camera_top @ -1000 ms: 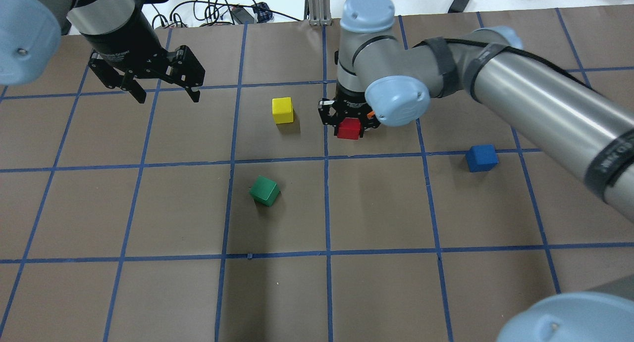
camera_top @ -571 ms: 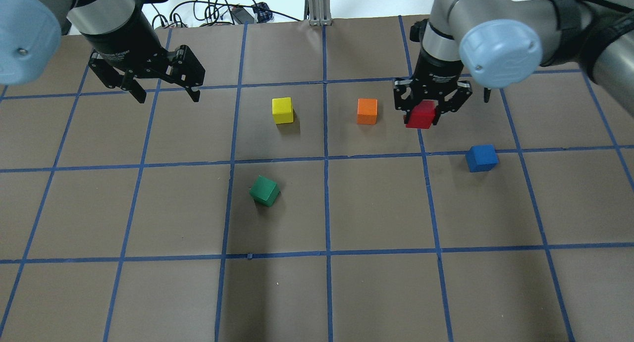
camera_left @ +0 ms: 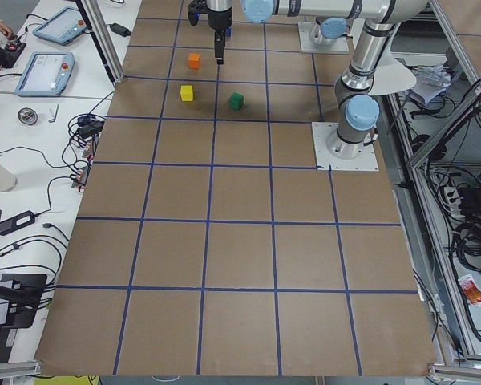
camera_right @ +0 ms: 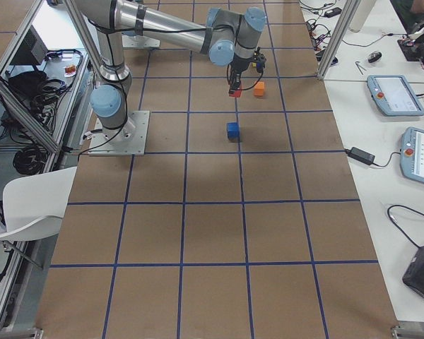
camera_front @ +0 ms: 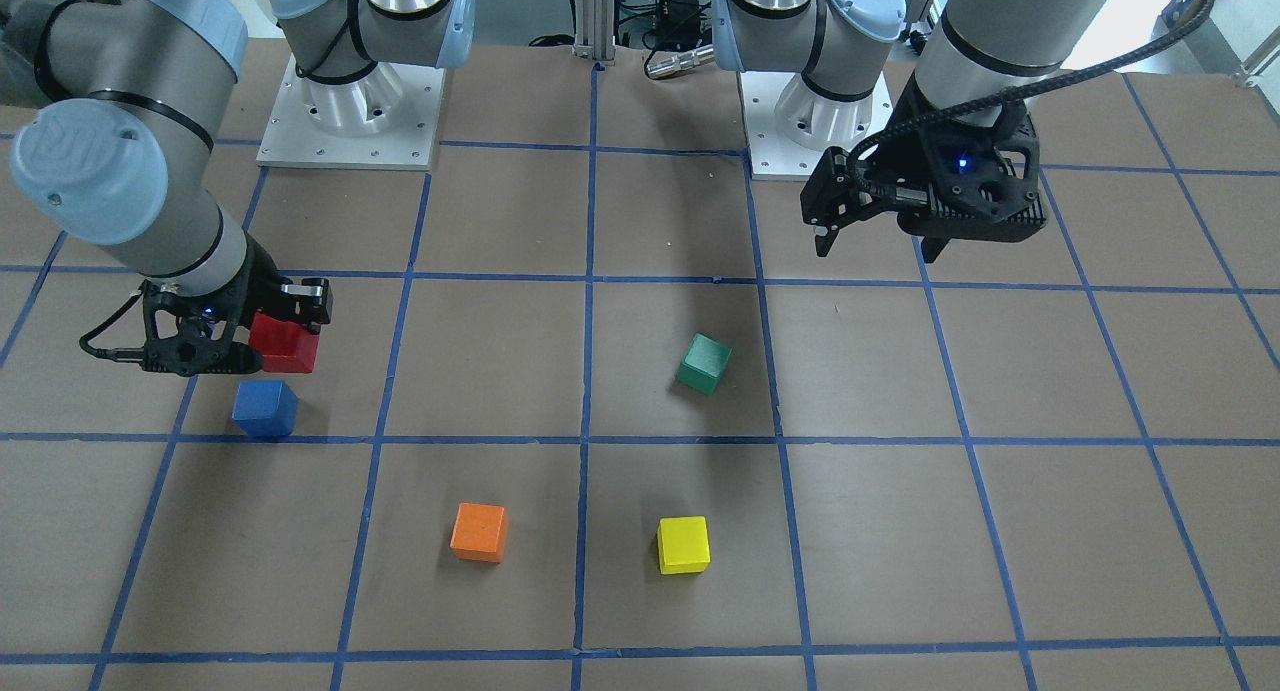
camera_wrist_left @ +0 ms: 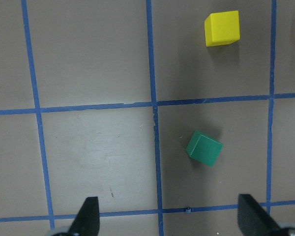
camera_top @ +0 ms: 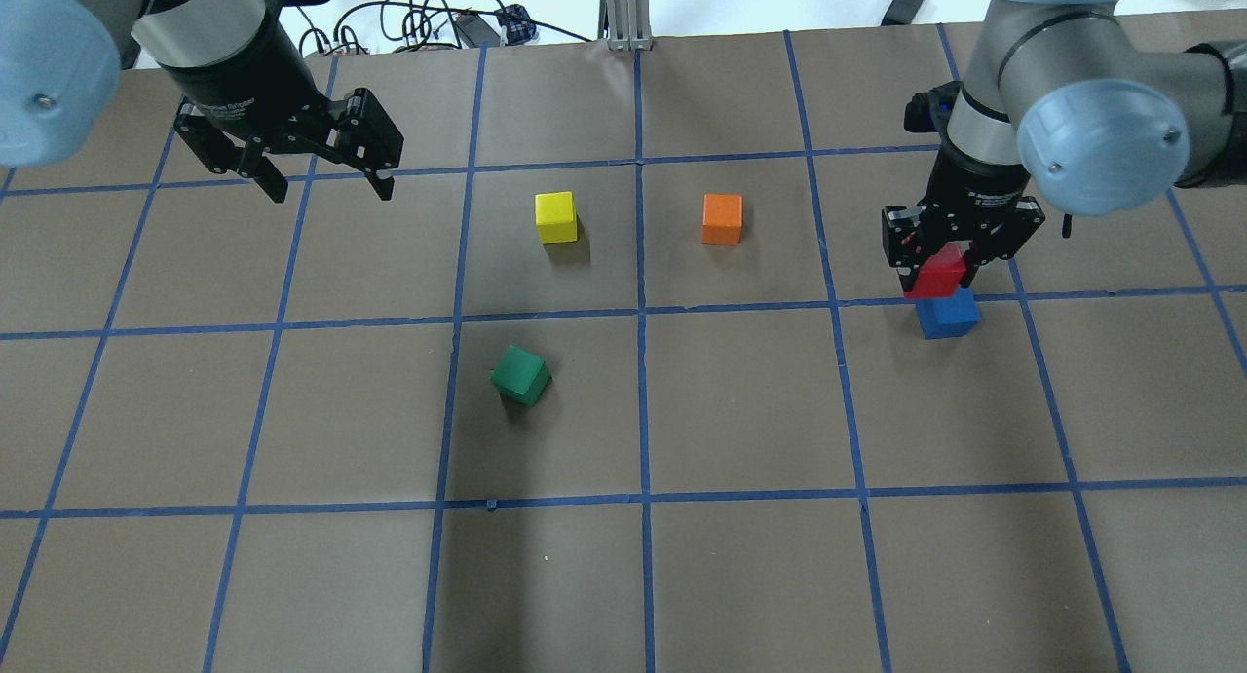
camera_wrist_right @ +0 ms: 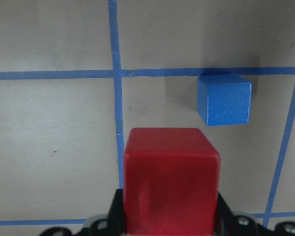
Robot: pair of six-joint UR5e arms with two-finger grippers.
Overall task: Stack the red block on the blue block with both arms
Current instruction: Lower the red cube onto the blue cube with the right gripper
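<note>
My right gripper (camera_top: 943, 264) is shut on the red block (camera_top: 937, 271) and holds it in the air. The red block also shows in the front view (camera_front: 284, 344) and the right wrist view (camera_wrist_right: 171, 179). The blue block (camera_top: 947, 316) sits on the table just below and slightly beside it, apart from it; it also shows in the front view (camera_front: 265, 408) and the right wrist view (camera_wrist_right: 224, 99). My left gripper (camera_top: 325, 188) hovers open and empty over the far left of the table, also in the front view (camera_front: 875, 236).
A yellow cube (camera_top: 556, 216), an orange cube (camera_top: 722, 218) and a tilted green cube (camera_top: 520, 375) lie on the brown table with its blue tape grid (camera_top: 643, 400). Cables lie beyond the far edge.
My right arm has carried the red block to the right, past the orange cube, to just above and beside the blue block. The left arm has not moved.
</note>
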